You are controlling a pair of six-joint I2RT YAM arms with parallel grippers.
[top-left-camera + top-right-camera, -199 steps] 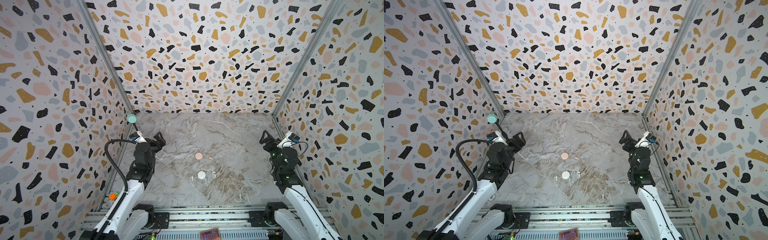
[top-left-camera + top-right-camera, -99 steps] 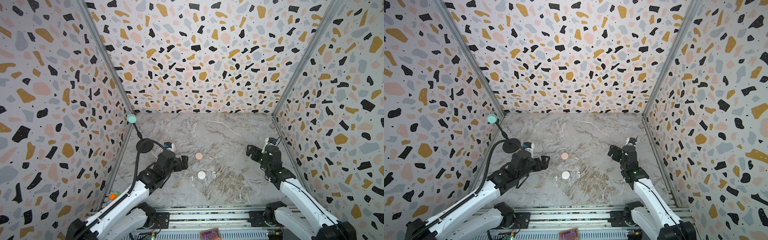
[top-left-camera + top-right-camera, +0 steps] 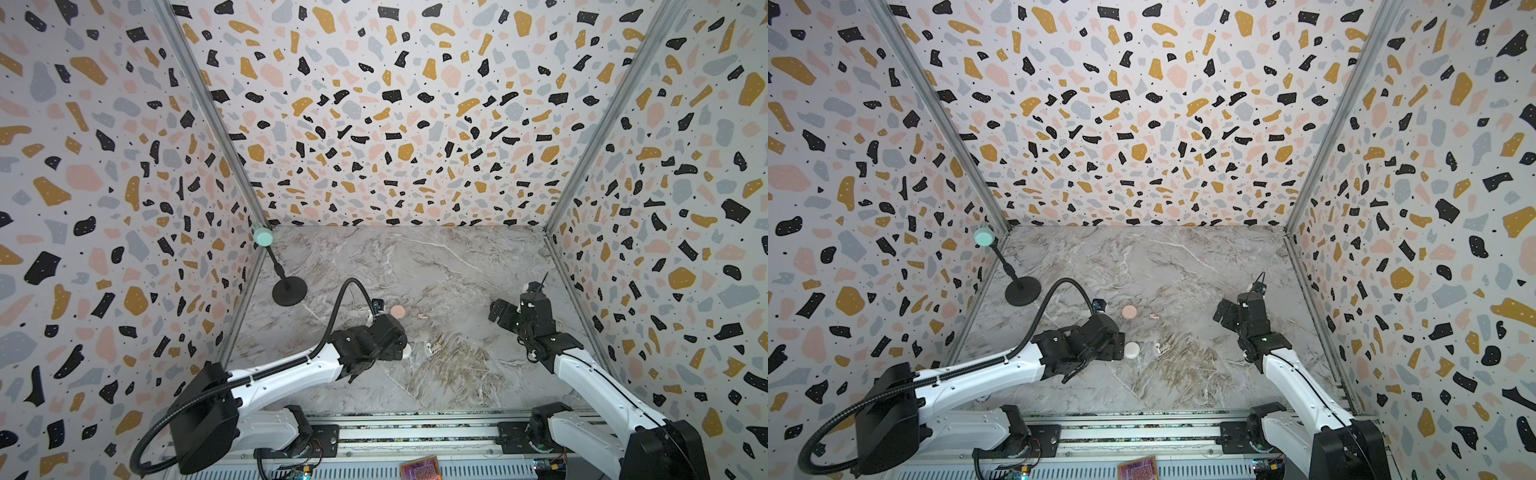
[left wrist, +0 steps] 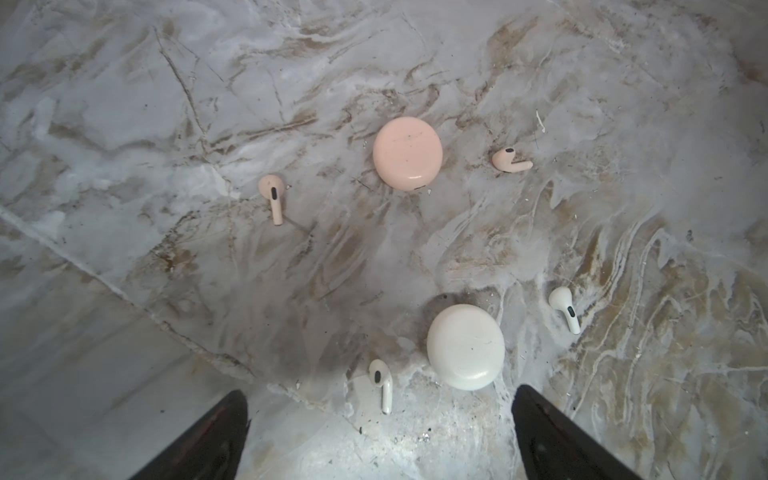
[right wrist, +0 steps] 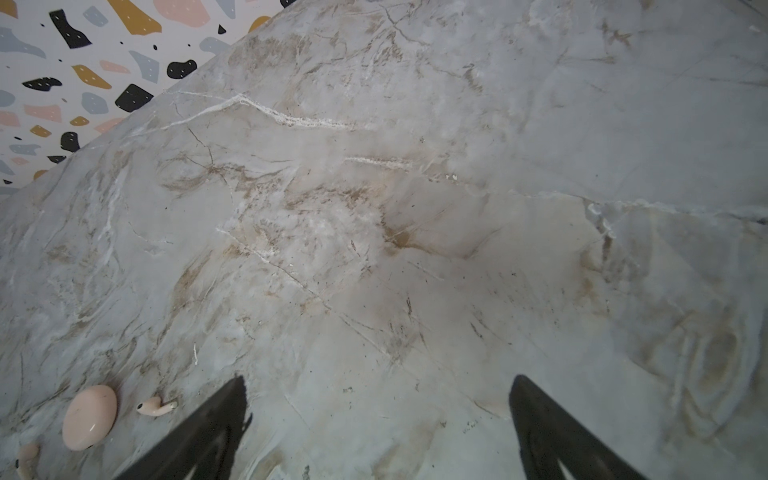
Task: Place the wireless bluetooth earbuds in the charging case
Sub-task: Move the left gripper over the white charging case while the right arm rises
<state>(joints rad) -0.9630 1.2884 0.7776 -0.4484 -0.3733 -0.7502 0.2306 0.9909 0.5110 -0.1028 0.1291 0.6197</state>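
1. I read left claw (image 4: 380, 395) spread wide; white earbud (image 4: 381, 384) on table (image 4: 124, 353) just ahead, between its tips.
2. Right claw (image 5: 376, 384) spread wide; pink earbud (image 5: 156, 406) lies apart, outside its tips.

Left hand (image 4: 379, 390) spread wide, pointing down, right hand (image 5: 378, 378) spread wide

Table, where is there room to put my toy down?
Bare: the table between the pink case and the back wall, and ahead of the right gripper. Crowded: around the white case and pink case, with earbuds scattered.
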